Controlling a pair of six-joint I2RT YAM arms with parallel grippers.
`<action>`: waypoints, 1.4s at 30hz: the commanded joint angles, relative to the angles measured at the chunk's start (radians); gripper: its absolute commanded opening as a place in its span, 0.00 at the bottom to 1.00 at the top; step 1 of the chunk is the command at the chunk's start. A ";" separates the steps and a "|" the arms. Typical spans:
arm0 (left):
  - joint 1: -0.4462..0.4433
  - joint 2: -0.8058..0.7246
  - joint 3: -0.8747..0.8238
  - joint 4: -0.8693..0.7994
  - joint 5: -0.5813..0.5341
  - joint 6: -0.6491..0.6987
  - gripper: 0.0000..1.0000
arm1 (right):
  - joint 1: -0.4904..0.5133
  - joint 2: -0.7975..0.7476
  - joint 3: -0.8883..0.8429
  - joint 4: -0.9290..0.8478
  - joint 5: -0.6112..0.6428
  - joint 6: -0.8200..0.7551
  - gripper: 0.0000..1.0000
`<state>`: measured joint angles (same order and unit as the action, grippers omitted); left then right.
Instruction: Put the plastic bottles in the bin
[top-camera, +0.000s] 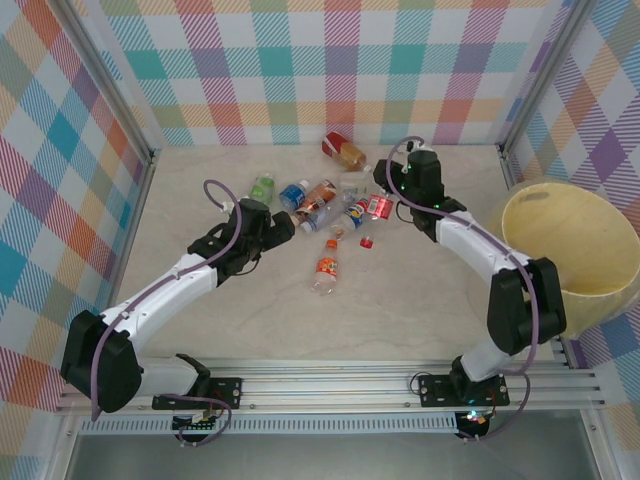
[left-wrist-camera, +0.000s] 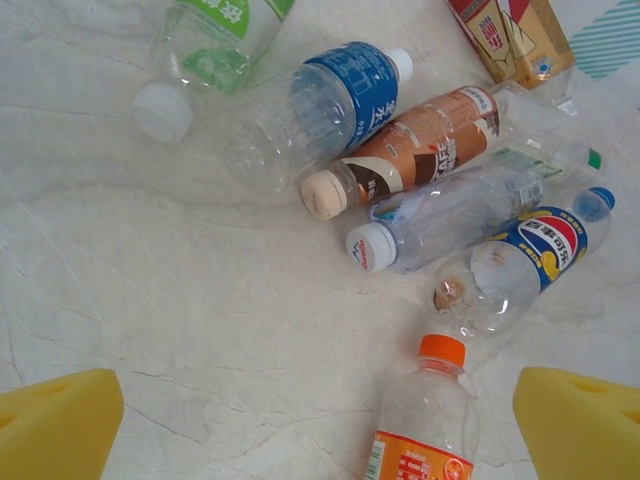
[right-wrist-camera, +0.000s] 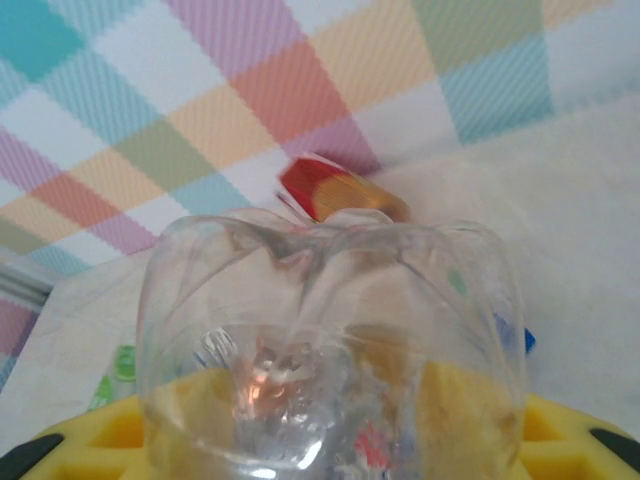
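Several plastic bottles (top-camera: 318, 200) lie in a loose heap at the middle back of the table. My right gripper (right-wrist-camera: 330, 420) is shut on a clear bottle (right-wrist-camera: 330, 300), whose base points at the far wall; in the top view the right gripper (top-camera: 385, 188) is at the heap's right side. My left gripper (left-wrist-camera: 320, 430) is open and low over the table, with an orange-capped bottle (left-wrist-camera: 425, 415) lying ahead of its yellow fingers, right of centre. From above, the left gripper (top-camera: 285, 232) is left of that orange-labelled bottle (top-camera: 326, 268). The pale-yellow bin (top-camera: 570, 250) sits at the right edge.
A larger red-labelled bottle lies by the back wall. The red cap (top-camera: 367, 242) near the heap is on the bottle in my right gripper. Green-labelled (left-wrist-camera: 215, 50), blue-labelled (left-wrist-camera: 330, 105) and brown-labelled (left-wrist-camera: 420, 150) bottles lie ahead of the left gripper. Checked walls enclose three sides.
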<state>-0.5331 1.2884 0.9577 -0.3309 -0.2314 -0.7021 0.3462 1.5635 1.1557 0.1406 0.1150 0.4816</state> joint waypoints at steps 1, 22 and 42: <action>0.013 -0.002 -0.010 0.040 0.033 0.018 1.00 | -0.001 -0.079 0.026 0.090 -0.060 -0.209 0.41; 0.010 0.126 0.045 0.174 0.243 0.039 1.00 | -0.077 -0.478 0.085 0.059 0.041 -0.647 0.39; -0.056 0.271 0.182 0.083 0.239 0.056 1.00 | -0.419 -0.698 0.081 -0.227 0.122 -0.679 0.38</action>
<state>-0.5751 1.5459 1.0969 -0.2218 -0.0074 -0.6609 -0.0570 0.8780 1.2758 -0.0513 0.1875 -0.1776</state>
